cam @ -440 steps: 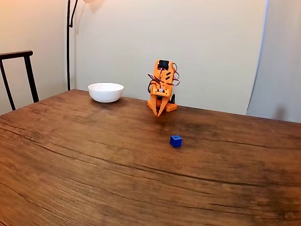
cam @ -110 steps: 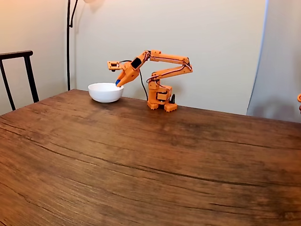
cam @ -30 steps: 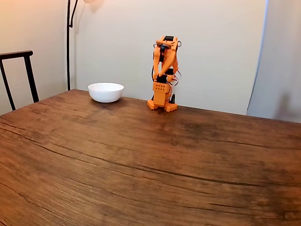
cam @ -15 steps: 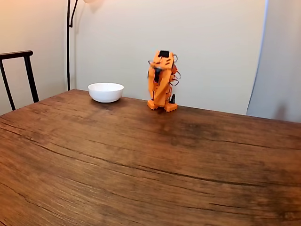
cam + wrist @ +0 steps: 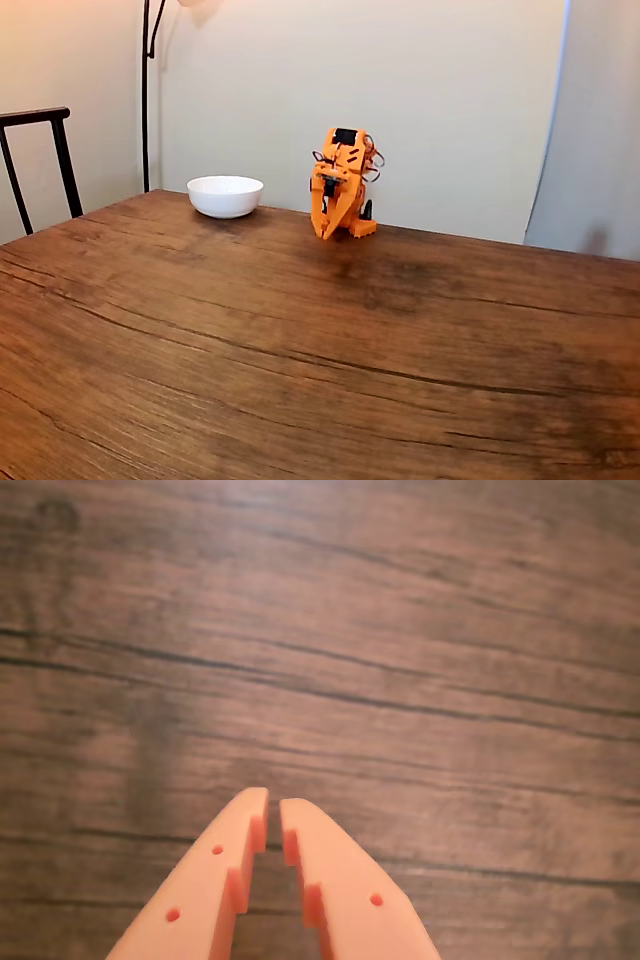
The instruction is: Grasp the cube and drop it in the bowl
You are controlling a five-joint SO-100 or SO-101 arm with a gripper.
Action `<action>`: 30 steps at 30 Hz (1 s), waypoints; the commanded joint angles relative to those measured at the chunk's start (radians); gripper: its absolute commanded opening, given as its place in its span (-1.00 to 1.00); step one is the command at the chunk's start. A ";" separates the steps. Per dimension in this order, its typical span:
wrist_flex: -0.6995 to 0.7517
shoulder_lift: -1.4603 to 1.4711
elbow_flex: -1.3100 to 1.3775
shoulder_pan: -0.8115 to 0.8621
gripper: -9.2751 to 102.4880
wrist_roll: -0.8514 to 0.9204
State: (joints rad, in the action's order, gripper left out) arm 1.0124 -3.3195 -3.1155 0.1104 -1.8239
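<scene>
Wood-grain table (dark streaks), cream wall

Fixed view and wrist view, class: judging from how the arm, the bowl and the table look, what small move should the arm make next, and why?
Probably none beyond settling at rest. The arm is folded over its base, its tool nearly shut on nothing and pointing down at bare table. No cube lies on the wood, and the bowl stands apart to the arm's left in the fixed view; its inside is hidden, so the drop looks done.
</scene>
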 commanded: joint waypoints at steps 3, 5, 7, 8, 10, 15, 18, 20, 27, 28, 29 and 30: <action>0.156 -0.003 0.005 0.014 -0.84 0.006; 0.206 -0.003 0.005 0.014 -0.83 0.005; 0.253 -0.003 0.005 0.014 -0.83 0.005; 0.278 -0.003 0.005 0.014 -0.83 0.005; 0.307 -0.003 0.005 0.014 -0.83 0.005; 0.307 -0.003 0.005 0.014 -0.83 0.006; 0.305 -0.003 0.005 0.011 -0.83 0.006; 0.316 -0.003 0.005 0.011 -0.83 0.006; 0.318 -0.003 0.005 0.025 -0.83 -0.002; 0.318 -0.003 0.005 0.023 -0.83 -0.002; 0.318 -0.003 0.005 0.023 -0.83 -0.003; 0.318 -0.003 0.005 0.023 -0.83 -0.003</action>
State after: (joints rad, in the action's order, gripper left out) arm 1.2947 -3.3333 -3.1140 0.1365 -1.8270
